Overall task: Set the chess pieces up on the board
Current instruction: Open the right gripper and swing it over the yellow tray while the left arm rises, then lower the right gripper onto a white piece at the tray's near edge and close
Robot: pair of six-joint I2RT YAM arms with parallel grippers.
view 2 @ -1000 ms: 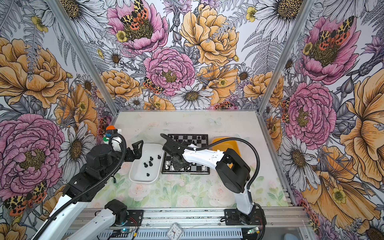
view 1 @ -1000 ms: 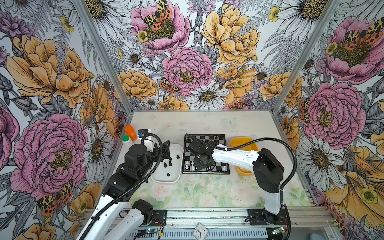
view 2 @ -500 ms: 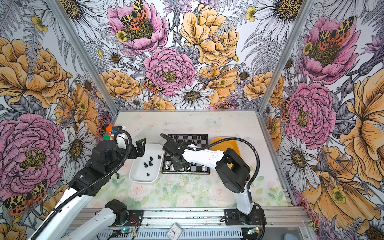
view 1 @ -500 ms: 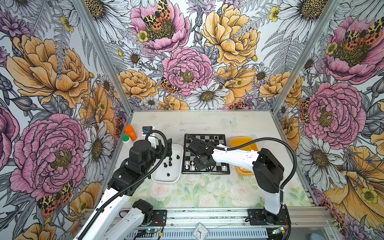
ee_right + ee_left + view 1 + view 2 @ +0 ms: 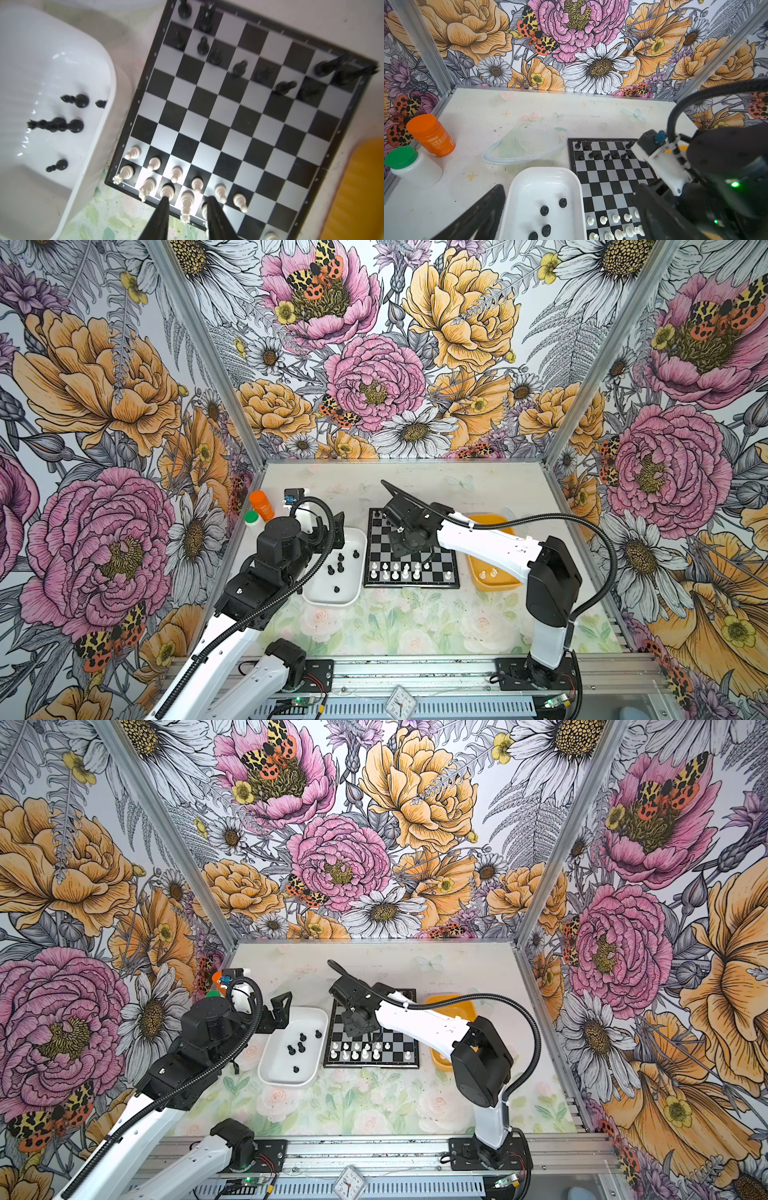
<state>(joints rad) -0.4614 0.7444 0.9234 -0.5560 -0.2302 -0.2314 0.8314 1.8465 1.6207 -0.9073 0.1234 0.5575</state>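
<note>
- The board [image 5: 444, 560] is chequered black and silver, with a thin black border.
- The white chessmen [image 5: 405, 571] stand on it.
- Left of the board, the glossy black chessmen [image 5: 340, 558] sit in a plain white tray [image 5: 349, 593].
- Right of the board is a yellow-orange tray [image 5: 496, 587].
- Behind the board, the wall [image 5: 374, 381] is printed with pink, orange and white flowers.

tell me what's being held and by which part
Nothing. The right gripper is open and empty above the board; the left gripper is open, empty.
</note>
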